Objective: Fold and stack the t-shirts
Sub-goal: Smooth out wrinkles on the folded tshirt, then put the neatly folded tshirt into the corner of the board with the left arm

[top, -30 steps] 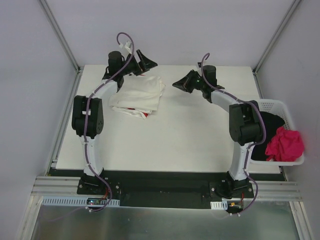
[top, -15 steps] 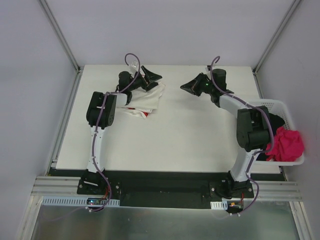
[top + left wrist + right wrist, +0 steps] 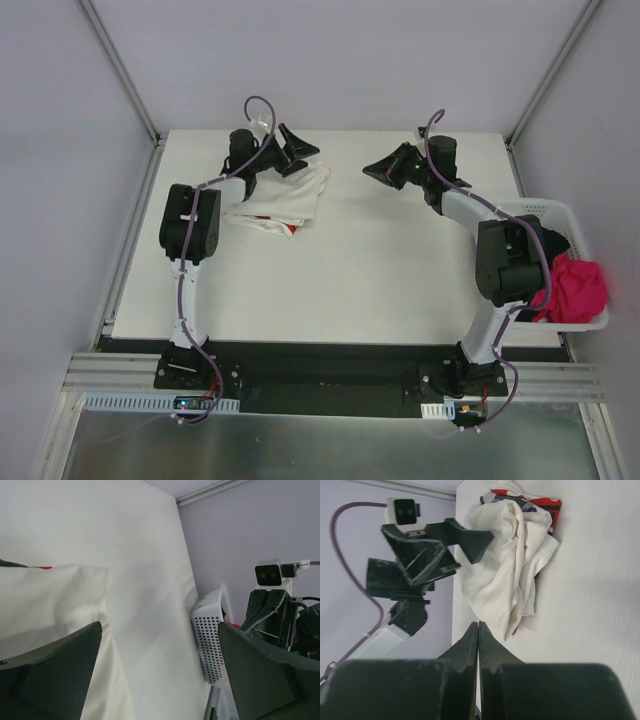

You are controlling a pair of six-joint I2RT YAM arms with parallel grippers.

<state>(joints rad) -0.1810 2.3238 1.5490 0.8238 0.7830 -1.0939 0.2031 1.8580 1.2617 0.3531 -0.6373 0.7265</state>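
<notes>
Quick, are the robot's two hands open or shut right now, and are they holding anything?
Left gripper: open, holding nothing.
Right gripper: shut, holding nothing.

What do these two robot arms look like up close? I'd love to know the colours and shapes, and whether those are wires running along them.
The left arm and the right arm are slim white tubes linked by chunky black joint housings. A purple cable loops loosely along each one. The fingers are matte black and wedge-shaped. A small white camera box with two dark lenses sits at each wrist.
</notes>
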